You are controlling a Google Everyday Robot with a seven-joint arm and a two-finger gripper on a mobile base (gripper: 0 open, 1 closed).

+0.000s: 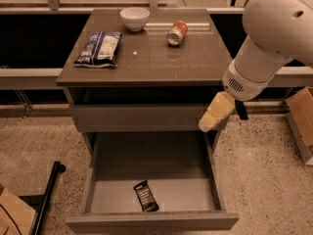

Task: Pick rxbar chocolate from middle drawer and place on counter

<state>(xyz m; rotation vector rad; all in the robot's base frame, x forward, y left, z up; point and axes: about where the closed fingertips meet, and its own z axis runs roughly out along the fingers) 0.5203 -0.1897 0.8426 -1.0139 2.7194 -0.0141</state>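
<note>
Tool, state untellable, hangs by right wall of middle drawer, well apart from rxbar chocolate.

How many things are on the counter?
3: small white bowl at the back, blue-and-white crinkly bag left, orange can right. The pale gripper hangs above the open drawer, right side.

The tabletop bore a snack bag at left, a bowl at the back and a can right of the bowl. The gripper hung below its front right corner.
</note>
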